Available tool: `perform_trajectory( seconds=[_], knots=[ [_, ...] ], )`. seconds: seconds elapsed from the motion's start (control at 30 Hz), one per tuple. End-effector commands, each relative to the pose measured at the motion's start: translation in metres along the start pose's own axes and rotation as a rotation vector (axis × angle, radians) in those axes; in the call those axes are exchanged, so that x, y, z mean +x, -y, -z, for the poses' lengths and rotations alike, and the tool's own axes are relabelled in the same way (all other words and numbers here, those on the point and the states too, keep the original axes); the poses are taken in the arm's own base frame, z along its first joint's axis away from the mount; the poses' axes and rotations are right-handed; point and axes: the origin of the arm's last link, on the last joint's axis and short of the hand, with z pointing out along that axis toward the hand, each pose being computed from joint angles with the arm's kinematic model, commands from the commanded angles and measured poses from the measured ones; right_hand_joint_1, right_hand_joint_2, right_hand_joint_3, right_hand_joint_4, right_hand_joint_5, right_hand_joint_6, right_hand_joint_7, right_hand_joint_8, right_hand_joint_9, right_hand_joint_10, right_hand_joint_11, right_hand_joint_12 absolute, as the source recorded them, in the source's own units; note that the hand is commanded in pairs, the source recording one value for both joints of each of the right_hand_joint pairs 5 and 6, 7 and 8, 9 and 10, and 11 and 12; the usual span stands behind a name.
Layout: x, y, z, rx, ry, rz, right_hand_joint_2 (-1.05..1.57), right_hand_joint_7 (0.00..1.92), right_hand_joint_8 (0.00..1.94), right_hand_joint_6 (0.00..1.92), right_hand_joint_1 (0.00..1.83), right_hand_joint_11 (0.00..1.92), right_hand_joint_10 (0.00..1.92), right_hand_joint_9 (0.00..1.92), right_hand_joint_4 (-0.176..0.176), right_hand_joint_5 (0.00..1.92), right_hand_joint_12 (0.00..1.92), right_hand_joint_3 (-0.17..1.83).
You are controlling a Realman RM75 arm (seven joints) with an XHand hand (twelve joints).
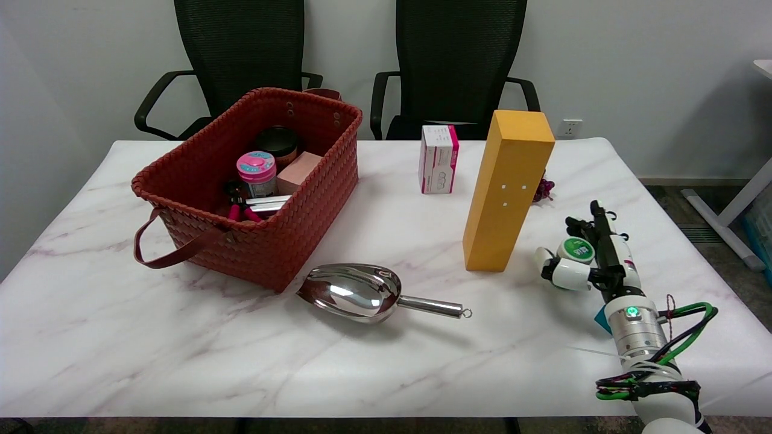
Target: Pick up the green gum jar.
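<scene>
While your right hand [586,256] sits over at the right side of the marble table [181,355], it's got its fingers open around the green gum jar [576,249], thumb on the left side and the darker fingers on the right, so that's not a hold on the jar yet. You can only see the jar's round green-and-white lid poking up between the fingers; the body is hidden by the hand, so can't tell if it's lifted off the table or resting on it.

Just left of your hand stands the tall yellow block [508,188], upright, near but not touching. Behind the block's right edge there's a small dark purple thing [544,189], too tucked away to say what it is. A pink-and-white box [438,159] stands further back toward the chairs [458,60].

In the middle you've got the metal scoop [362,292] lying with its handle pointing right. The woven red basket [301,205] is on the left, holding a pink-lidded jar [257,173], a dark-lidded jar [277,143], a pale pink block [299,171] and some pink-handled tool [240,208].
</scene>
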Motion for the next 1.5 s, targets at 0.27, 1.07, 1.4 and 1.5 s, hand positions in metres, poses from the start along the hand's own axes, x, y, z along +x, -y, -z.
perform_trajectory(
  seconds=[0.27, 1.07, 1.4, 1.5],
  knots=[
    [0.006, -0.010, -0.002, -0.020, -0.020, 0.027, 0.85, 0.80, 0.80, 0.18, 1.32, 0.32, 0.56, 0.56, 0.000, 0.18, 0.32, 1.19],
    [0.007, -0.005, -0.012, 0.009, -0.041, 0.032, 1.57, 1.30, 1.30, 0.69, 1.18, 1.23, 1.28, 1.28, 0.000, 0.69, 1.23, 1.06],
    [0.017, 0.014, -0.014, 0.108, -0.122, 0.032, 1.57, 1.45, 1.45, 1.13, 1.18, 1.39, 1.42, 1.42, 0.000, 1.13, 1.39, 1.32],
    [0.022, 0.018, -0.013, 0.139, -0.155, 0.022, 1.57, 1.47, 1.47, 1.18, 1.19, 1.41, 1.45, 1.45, 0.000, 1.18, 1.41, 1.36]
  ],
)
